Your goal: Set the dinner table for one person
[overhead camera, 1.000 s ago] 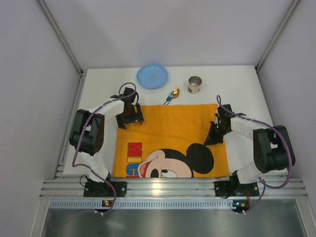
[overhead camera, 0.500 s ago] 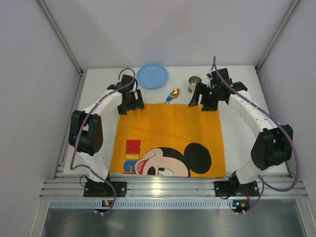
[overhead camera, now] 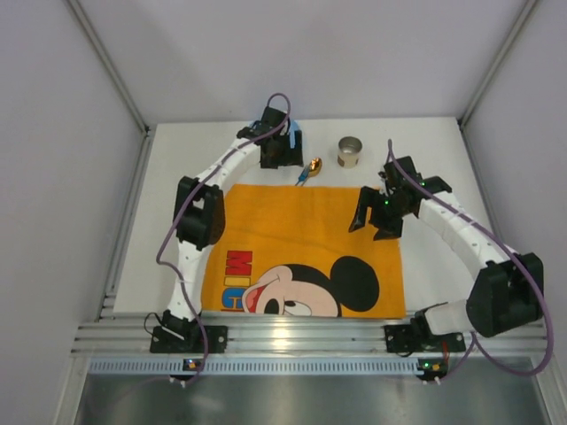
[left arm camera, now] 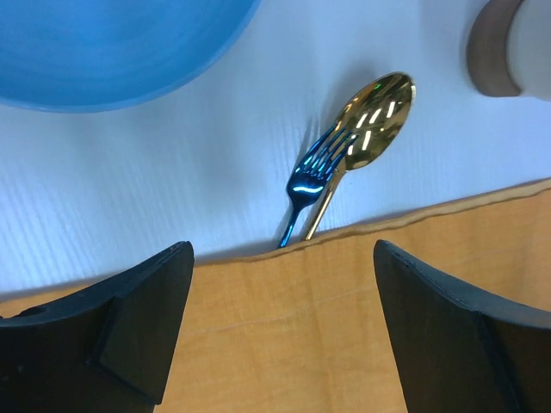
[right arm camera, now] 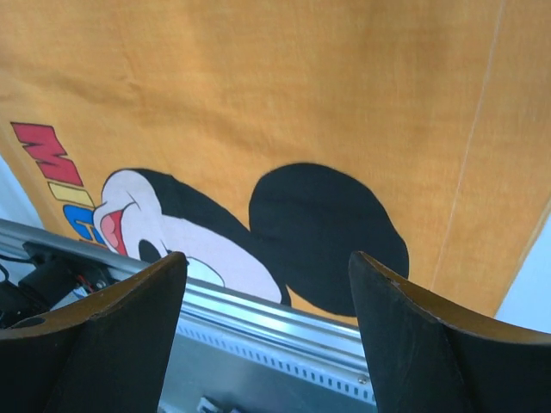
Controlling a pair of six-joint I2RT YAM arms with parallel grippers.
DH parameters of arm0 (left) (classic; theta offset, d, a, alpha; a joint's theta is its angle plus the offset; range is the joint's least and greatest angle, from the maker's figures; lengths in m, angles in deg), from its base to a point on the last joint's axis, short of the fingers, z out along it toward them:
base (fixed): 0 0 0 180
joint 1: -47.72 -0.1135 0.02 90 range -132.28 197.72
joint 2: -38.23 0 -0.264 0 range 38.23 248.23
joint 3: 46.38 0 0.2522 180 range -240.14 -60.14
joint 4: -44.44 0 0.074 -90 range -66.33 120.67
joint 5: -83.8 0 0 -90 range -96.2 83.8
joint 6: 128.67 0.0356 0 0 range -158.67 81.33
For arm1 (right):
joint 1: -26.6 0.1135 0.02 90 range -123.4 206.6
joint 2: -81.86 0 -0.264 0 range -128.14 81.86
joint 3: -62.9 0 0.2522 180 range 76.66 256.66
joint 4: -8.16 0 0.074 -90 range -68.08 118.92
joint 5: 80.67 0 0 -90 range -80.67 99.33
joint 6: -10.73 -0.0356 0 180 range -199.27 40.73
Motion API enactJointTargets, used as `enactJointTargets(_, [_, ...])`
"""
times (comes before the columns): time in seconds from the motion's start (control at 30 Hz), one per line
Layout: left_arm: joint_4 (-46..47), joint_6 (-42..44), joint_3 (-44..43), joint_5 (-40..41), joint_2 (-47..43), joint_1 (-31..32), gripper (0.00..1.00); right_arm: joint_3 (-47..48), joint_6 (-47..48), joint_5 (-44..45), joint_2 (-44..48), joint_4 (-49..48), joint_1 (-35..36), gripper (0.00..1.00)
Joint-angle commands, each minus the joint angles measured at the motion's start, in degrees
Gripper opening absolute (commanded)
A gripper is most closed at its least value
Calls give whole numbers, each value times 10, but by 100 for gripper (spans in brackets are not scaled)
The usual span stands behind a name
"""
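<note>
The white dinner table (overhead camera: 168, 164) carries an orange cartoon-mouse placemat (overhead camera: 301, 230). Beyond the mat's far edge lie a blue fork (left arm camera: 308, 185) and a gold spoon (left arm camera: 376, 116), side by side, their handles slipping under the mat's edge (left arm camera: 362, 284). A blue plate (left arm camera: 103, 43) sits to their left. My left gripper (overhead camera: 280, 152) hovers over that plate and hides most of it from above. It (left arm camera: 282, 249) is open and empty. My right gripper (overhead camera: 372, 221) hangs above the mat's far right part, open (right arm camera: 267, 258), with nothing in it.
A small metal cup (overhead camera: 350, 150) stands at the back, right of the spoon. The aluminium rail (overhead camera: 292, 335) runs along the near edge and also shows as a rail (right arm camera: 258, 318) below the right fingers. Side walls close in the table.
The left arm swung right from the mat's far left corner to over the plate. The right gripper opened, went to the mat's far right corner, then drew back over the mat.
</note>
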Motion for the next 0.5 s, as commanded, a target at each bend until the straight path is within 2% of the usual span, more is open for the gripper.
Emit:
enactJointTargets(0.0, [29, 15, -58, -26, 45, 9, 91, -39, -26, 22, 88, 35, 7, 77])
enactJointTargets(0.17, [32, 30, -101, -17, 97, 23, 91, -74, -47, 41, 157, 72, 7, 77])
enactJointTargets(0.47, [73, 23, -102, -35, 138, 24, 92, -112, -66, 75, 231, 125, 7, 77])
